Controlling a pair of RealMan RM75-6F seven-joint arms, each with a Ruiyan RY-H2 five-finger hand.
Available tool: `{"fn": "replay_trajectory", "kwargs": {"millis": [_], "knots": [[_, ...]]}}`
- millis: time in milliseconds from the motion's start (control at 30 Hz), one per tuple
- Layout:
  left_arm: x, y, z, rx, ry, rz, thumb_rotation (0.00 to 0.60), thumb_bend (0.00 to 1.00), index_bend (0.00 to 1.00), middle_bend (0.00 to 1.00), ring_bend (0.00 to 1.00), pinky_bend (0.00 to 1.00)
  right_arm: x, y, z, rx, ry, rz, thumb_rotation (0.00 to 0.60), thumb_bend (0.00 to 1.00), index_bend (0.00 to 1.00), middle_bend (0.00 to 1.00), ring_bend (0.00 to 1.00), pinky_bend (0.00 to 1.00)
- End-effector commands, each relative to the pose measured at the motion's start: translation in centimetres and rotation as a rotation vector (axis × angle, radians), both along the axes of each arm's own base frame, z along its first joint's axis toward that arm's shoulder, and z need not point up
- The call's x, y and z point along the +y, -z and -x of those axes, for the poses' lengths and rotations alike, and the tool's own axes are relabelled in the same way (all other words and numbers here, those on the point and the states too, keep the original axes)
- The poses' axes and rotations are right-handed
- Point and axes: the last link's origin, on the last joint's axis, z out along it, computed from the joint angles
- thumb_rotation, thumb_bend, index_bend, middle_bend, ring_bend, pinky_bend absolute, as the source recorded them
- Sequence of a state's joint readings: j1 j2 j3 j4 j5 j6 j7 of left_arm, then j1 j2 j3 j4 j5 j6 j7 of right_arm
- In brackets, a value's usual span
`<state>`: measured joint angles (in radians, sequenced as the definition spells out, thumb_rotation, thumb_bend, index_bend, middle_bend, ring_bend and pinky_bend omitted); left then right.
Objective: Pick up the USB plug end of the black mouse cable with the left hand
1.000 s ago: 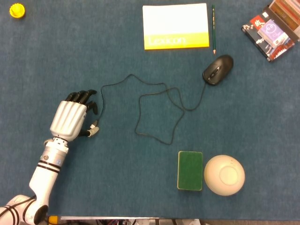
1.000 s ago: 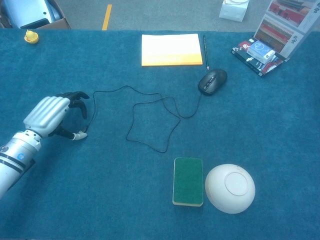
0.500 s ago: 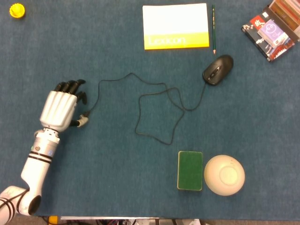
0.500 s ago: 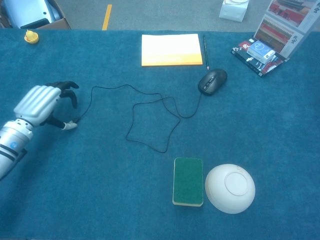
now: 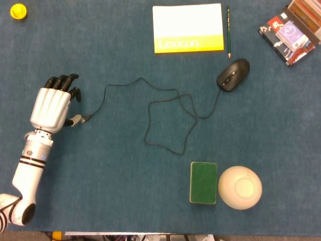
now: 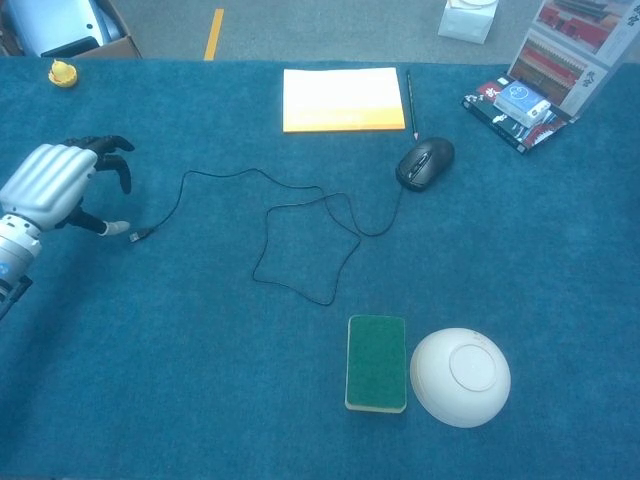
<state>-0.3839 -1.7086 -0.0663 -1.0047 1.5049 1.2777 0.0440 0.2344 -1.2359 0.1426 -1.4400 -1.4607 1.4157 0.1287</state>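
Observation:
The black mouse (image 5: 233, 74) sits at the upper right of the blue table, and its thin black cable (image 5: 165, 103) loops leftward across the cloth. The cable ends in the USB plug (image 5: 86, 119), which lies flat on the table. My left hand (image 5: 50, 105) is at the far left with its dark fingers bent forward and its thumb stretched toward the plug. In the chest view a small gap shows between the thumb and the USB plug (image 6: 142, 236), and the left hand (image 6: 50, 185) holds nothing. My right hand is in neither view.
A white-and-yellow notebook (image 5: 188, 28) and a pencil (image 5: 228, 30) lie at the far edge. A green sponge (image 5: 203, 182) and an upturned white bowl (image 5: 239, 187) sit near the front. A colourful box (image 5: 291, 32) is at the top right, a yellow object (image 5: 18, 10) at the top left.
My left hand has moved left and away from me, dragging the cable end with it. The plug has since dropped behind and now lies just off the thumb tip.

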Motion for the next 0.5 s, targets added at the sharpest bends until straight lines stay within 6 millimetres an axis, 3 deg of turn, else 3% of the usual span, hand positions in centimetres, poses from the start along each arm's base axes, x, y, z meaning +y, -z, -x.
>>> {"fn": "replay_trajectory", "kwargs": {"millis": [33,333,500], "knots": [[-0.5,-0.2,-0.5,-0.051,-0.006,0.009,0.600,0.06,0.52,0.21,0.21,0.24,0.0,-0.1,0.0,-0.003,0.001,0.004,0.600,0.48,0.65,0.44,0.37,0.43],[-1.6,-0.7,-2.4,-0.164,-0.055,0.062,0.600,0.06,0.52,0.21,0.22,0.24,0.1,-0.2,-0.1,-0.007,-0.003,0.010,0.600,0.48,0.65,0.44,0.37,0.43],[-1.6,0.0,-2.3,-0.136,-0.053,0.061,0.600,0.06,0.52,0.21,0.22,0.24,0.0,-0.2,0.0,-0.006,0.004,0.005,0.600,0.48,0.65,0.44,0.37,0.43]]}}
